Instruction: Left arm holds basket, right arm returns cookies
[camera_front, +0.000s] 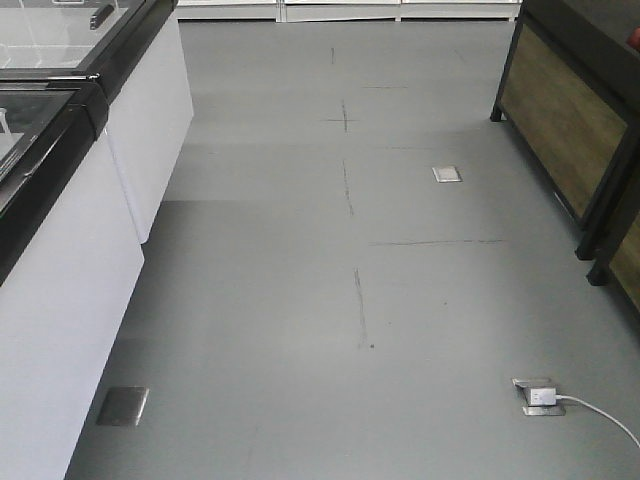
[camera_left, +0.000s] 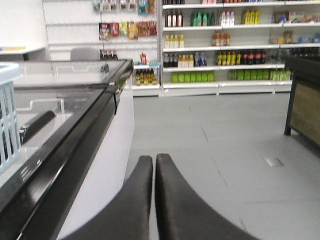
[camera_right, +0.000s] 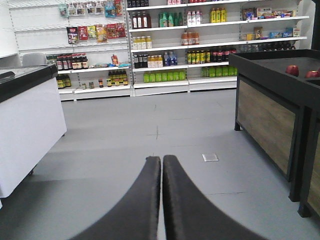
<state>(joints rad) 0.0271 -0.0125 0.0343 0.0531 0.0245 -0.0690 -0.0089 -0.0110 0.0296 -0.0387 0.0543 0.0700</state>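
The light blue slotted basket (camera_left: 9, 117) shows only as a corner at the far left of the left wrist view, resting on the glass top of a chest freezer (camera_left: 65, 135). My left gripper (camera_left: 154, 159) is shut and empty, held over the floor beside the freezer, right of the basket. My right gripper (camera_right: 162, 159) is shut and empty, held over the open grey floor. The cookie box is not in view. Neither arm shows in the front view.
White chest freezers (camera_front: 90, 200) line the left side. A black and wood display stand (camera_right: 270, 115) with red fruit on it stands at the right. Stocked shelves (camera_right: 200, 45) fill the far wall. A floor socket with a white plug and cable (camera_front: 540, 397) lies at the front right.
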